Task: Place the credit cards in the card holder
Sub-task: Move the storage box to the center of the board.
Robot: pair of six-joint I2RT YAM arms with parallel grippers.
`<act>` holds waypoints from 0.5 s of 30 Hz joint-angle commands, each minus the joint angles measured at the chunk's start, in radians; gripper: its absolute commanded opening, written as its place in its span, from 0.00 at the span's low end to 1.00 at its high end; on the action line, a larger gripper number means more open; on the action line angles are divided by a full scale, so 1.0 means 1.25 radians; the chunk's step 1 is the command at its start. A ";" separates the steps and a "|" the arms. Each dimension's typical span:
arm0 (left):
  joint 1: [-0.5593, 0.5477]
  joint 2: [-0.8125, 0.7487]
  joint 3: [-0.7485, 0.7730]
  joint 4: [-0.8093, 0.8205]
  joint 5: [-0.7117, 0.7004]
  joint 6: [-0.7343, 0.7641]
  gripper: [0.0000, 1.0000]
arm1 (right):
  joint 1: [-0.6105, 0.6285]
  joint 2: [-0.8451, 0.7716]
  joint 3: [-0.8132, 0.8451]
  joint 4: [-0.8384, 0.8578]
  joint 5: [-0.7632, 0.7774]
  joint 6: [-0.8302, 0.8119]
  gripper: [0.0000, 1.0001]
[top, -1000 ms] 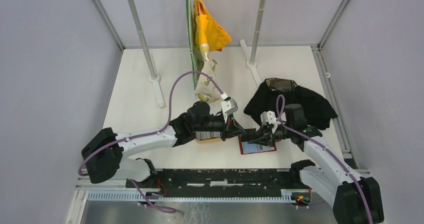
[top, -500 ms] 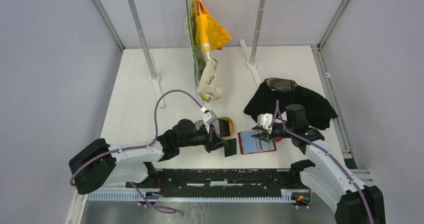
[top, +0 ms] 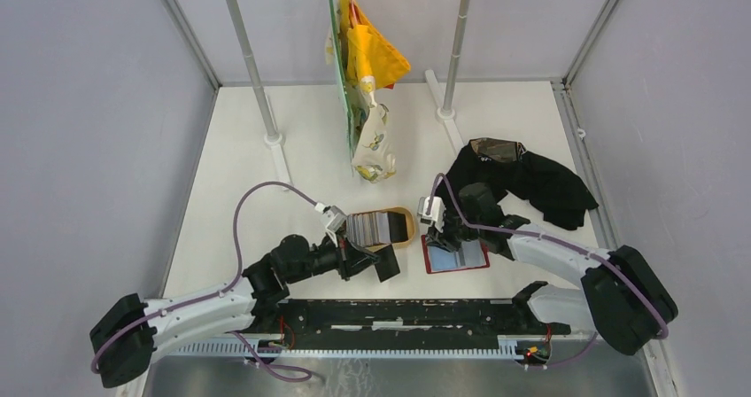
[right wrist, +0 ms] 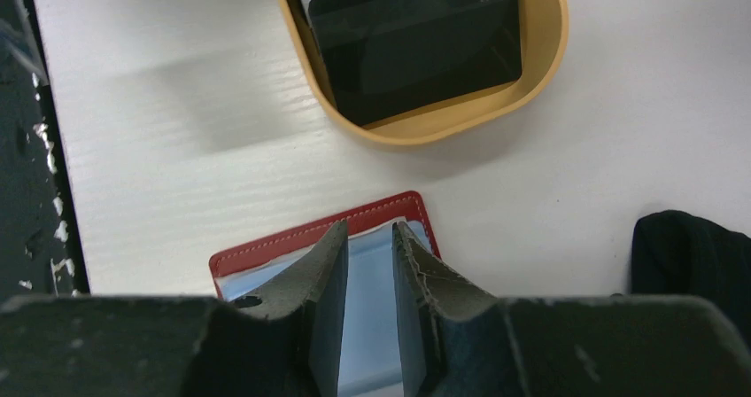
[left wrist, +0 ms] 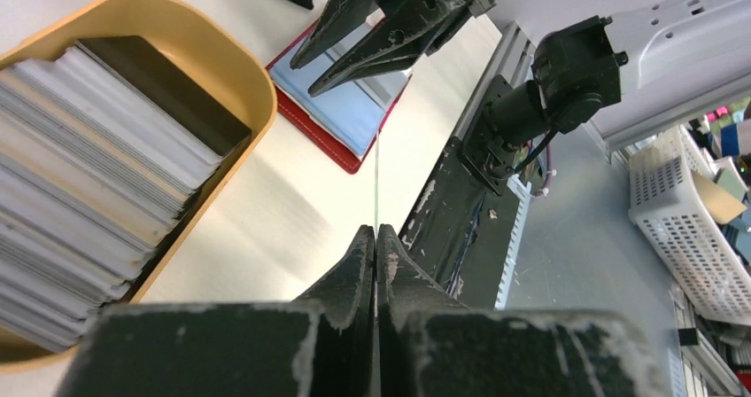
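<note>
We've handed over a card [top: 387,265] from the right gripper, now, clamped in the left gripper [left wrist: 375,232]; the right gripper [right wrist: 367,229], barely parted and empty, moves above the wallet [right wrist: 266,248] toward the tray.

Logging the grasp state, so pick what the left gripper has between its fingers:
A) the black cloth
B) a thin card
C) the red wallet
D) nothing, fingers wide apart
B: in the left wrist view the left gripper is shut on a thin card seen edge-on, while the red wallet lies flat on the table ahead of it.
</note>
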 commanded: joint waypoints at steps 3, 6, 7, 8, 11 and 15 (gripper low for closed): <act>0.000 -0.162 -0.030 -0.107 -0.096 -0.065 0.02 | 0.057 0.098 0.078 0.116 0.050 0.122 0.32; 0.000 -0.218 -0.018 -0.165 -0.119 -0.063 0.02 | 0.100 0.156 0.112 0.120 0.057 0.132 0.35; 0.000 -0.232 -0.018 -0.170 -0.123 -0.066 0.02 | 0.113 0.181 0.130 0.115 0.064 0.135 0.35; 0.000 -0.244 -0.020 -0.173 -0.124 -0.072 0.02 | 0.122 0.203 0.148 0.112 0.067 0.140 0.35; 0.000 -0.268 -0.031 -0.171 -0.126 -0.096 0.02 | 0.158 0.250 0.197 0.113 0.084 0.149 0.35; 0.000 -0.287 -0.052 -0.141 -0.120 -0.133 0.02 | 0.202 0.311 0.269 0.141 0.105 0.172 0.33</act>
